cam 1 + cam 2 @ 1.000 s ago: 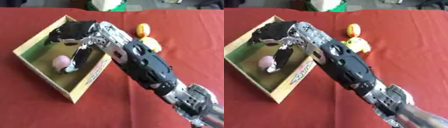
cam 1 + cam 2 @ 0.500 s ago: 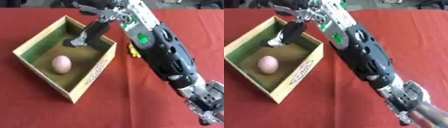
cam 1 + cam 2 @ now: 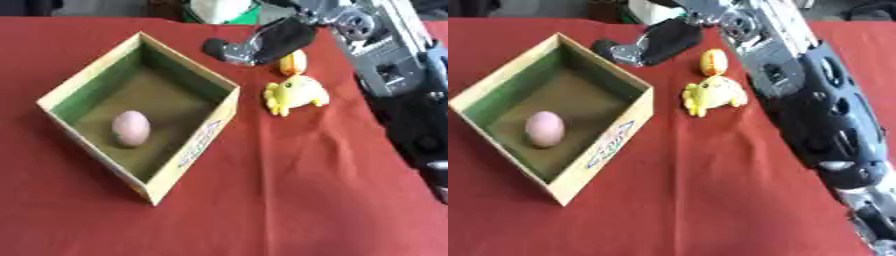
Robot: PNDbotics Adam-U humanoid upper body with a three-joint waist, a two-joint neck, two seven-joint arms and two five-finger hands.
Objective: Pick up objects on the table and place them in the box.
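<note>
Lifted clear of the box (image 3: 188, 152) since a second ago, the right robot hand (image 3: 262, 44) now hovers above the desk (image 3: 289, 190) just beyond the box's far corner, near the yellow toys. Its fingers hang relaxed and extended toward the left, holding nothing. The black-and-silver right arm (image 3: 815, 105) stretches from the lower right edge up to the far side of the red-covered desk. A pink ball (image 3: 130, 128) lies alone on the box floor, where the robot hand was reaching a second ago. A yellow toy animal sits on the cloth just right of the box, with a small yellow-orange piece (image 3: 713, 62) just behind it, close under the wrist.
</note>
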